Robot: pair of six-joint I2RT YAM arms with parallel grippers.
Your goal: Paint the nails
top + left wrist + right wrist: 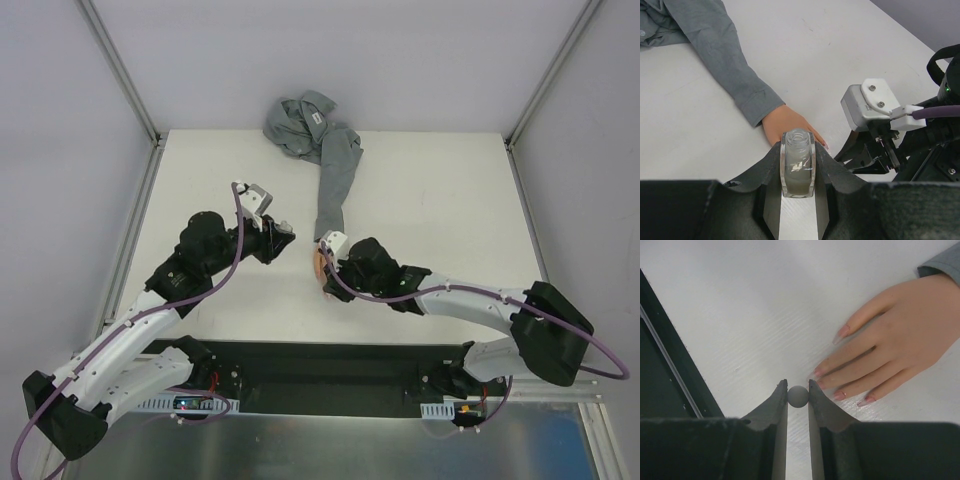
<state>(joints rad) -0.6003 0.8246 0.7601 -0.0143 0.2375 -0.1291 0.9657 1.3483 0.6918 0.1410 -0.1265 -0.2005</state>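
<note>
Right wrist view: right gripper clamped on a small grey knob, presumably the brush handle, just beside the nails of the hand flat on the worktop; left gripper clamps the uncapped bottle close by, likely for dipping

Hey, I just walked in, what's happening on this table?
Two robot arms are working on a mannequin hand lying on the table. The left pincer grips a small clear bottle, uncapped. The right pincer pinches a small grey knob, perhaps the brush's top, close to the nails, which look pinkish.
</note>
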